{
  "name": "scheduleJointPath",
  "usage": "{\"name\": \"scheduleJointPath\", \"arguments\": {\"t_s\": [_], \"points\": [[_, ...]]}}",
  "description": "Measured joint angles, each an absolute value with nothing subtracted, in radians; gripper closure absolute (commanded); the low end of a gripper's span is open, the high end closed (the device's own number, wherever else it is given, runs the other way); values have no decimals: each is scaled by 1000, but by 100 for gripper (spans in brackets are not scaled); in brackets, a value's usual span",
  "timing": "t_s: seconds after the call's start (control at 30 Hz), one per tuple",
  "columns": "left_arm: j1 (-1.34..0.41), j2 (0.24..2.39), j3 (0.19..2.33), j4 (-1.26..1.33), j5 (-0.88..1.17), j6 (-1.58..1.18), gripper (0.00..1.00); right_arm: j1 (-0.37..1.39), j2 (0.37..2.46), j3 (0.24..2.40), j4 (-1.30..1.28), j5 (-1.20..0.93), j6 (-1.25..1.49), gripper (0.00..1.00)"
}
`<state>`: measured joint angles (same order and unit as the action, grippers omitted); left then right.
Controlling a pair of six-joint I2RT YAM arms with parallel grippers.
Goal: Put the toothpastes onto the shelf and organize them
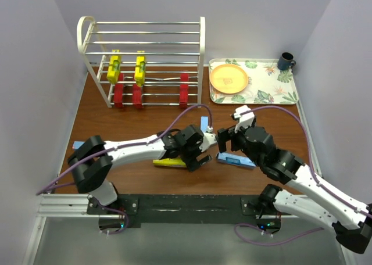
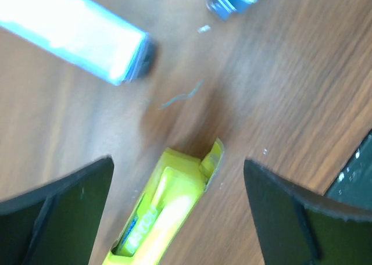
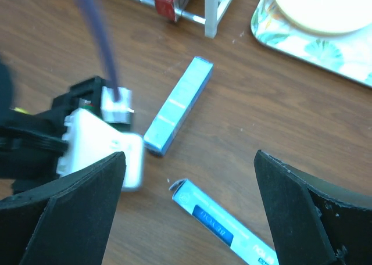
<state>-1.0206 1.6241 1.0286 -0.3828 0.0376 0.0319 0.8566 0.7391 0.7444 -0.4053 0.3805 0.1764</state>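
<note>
Far-left blue toothpaste (image 1: pixel 77 144): flat on the table (image 1: pixel 133 117), by the left edge, well apart from the rest.
Shelf (image 1: pixel 145 43): white wire rack, upright at back left.
Shelf load: two yellow toothpastes (image 1: pixel 114 68) across the middle tier; three red toothpastes (image 1: pixel 118 94) across the bottom tier.
Loose yellow toothpaste (image 2: pixel 168 212): flat on the table, one end between the left fingers, touching neither; end flap ajar.
Left gripper (image 1: pixel 199 162): fingers spread wide, holding nothing, low over the table.
Centre blue toothpastes: one (image 3: pixel 177 105) lying front to back near the shelf's corner, another (image 3: pixel 224 230) below the right gripper; both flat on the table.
Right gripper (image 3: pixel 189 160): fingers spread wide, empty.
Floral tray (image 1: pixel 279 90): back right, bearing an orange plate (image 1: pixel 228 78) and a dark mug (image 1: pixel 285 61).
</note>
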Motion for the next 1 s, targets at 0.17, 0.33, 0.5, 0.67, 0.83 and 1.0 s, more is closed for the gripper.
{"name": "scheduleJointPath", "arguments": {"t_s": [0.17, 0.33, 0.5, 0.67, 0.83, 1.0], "points": [[-921, 1445, 941, -318, -22, -117, 1, 854, 754, 784, -360, 365, 162, 2], [-713, 1225, 819, -224, -123, -308, 0, 855, 891, 815, -359, 262, 126, 2], [-633, 1055, 748, -258, -250, -477, 2, 857, 1080, 834, -358, 110, 104, 2], [-570, 894, 710, -391, -435, -667, 5, 869, 1249, 900, -359, 2, 75, 2], [-568, 776, 692, -528, -578, -838, 7, 902, 1409, 999, -374, -59, 18, 2], [-568, 735, 692, -665, -693, -972, 8, 984, 1568, 1103, -414, -70, -60, 2]]}}
